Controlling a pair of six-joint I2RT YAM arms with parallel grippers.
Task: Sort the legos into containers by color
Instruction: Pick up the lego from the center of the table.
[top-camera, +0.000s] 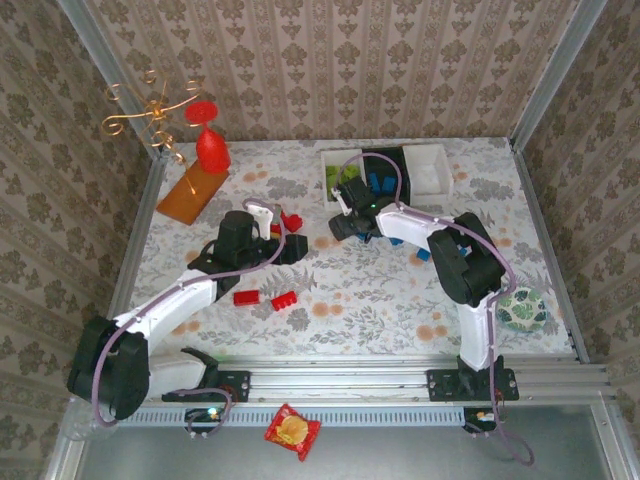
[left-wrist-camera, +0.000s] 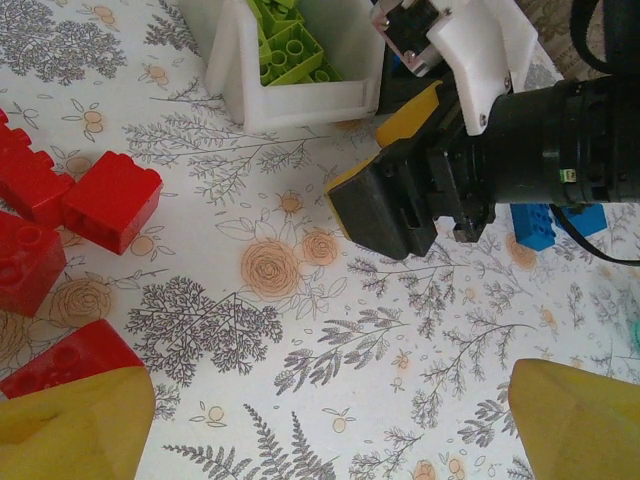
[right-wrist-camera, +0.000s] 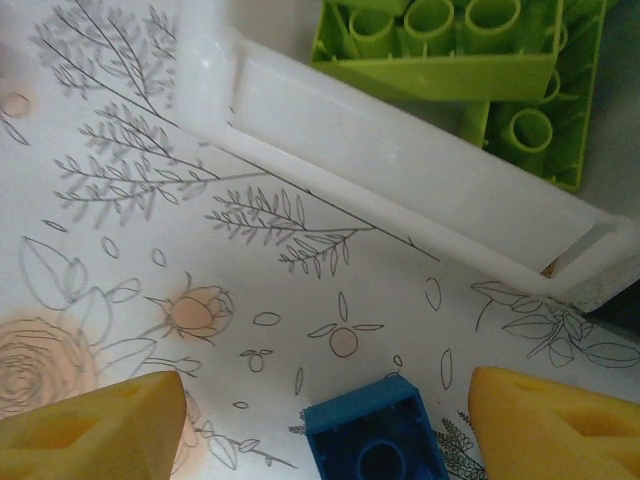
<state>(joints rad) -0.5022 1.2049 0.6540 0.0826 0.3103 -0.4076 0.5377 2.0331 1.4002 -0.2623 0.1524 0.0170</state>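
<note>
Three containers stand in a row at the back: a white bin (top-camera: 338, 168) holding lime green legos (left-wrist-camera: 290, 50), a black bin (top-camera: 385, 170) with blue ones, and a white bin (top-camera: 430, 168). My right gripper (right-wrist-camera: 325, 430) is open just in front of the left white bin (right-wrist-camera: 400, 170). An upturned blue lego (right-wrist-camera: 375, 435) lies on the table between its yellow fingers, touching neither. My left gripper (left-wrist-camera: 330, 430) is open over bare tablecloth, with red legos (left-wrist-camera: 110, 200) to its left. More red legos (top-camera: 246, 297) lie nearer the front.
A tall red cone figure (top-camera: 211, 148) and an orange wedge (top-camera: 190, 193) stand at the back left. A green-white ball (top-camera: 522, 308) sits at the right edge. A blue lego (top-camera: 423, 255) lies beside the right arm. A red snack packet (top-camera: 292, 430) lies off the table's front.
</note>
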